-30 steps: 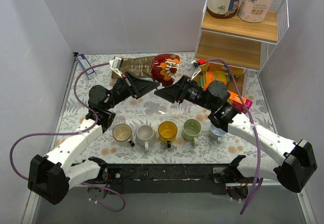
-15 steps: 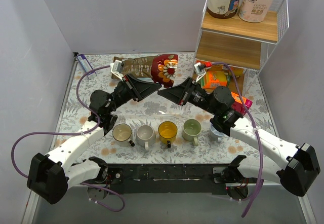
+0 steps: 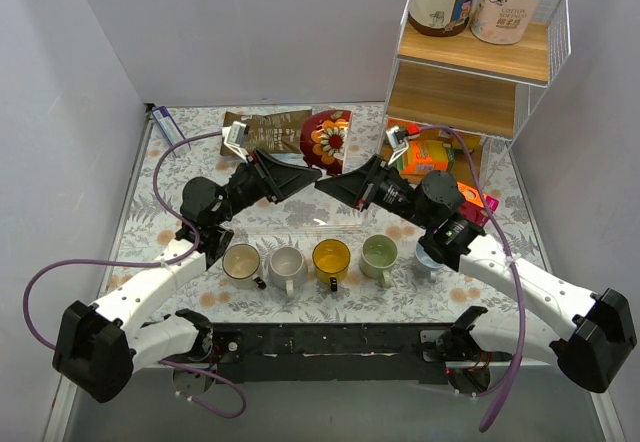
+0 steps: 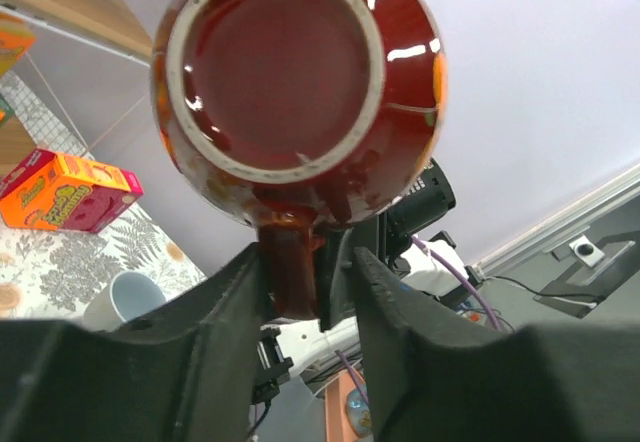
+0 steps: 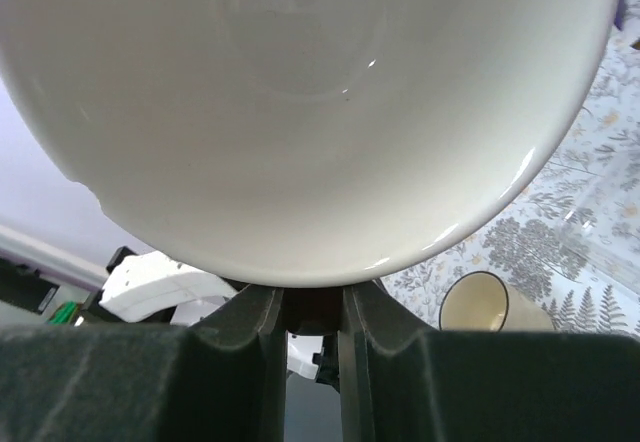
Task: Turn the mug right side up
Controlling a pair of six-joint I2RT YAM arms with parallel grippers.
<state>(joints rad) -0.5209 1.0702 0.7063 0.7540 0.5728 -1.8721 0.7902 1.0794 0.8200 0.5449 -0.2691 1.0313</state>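
since a second ago the red mug (image 3: 328, 142) has turned slightly, at upper centre of the top view, above the desk (image 3: 300, 220). left pincer (image 4: 308, 280) is letting go of its handle; right pincer (image 5: 312, 314) looks closed on its handle, steadying the mid-air flip.

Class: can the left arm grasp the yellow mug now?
Probably not: the left end effector is still letting go of the handle of the red mug, leaving no free grip for the yellow mug.
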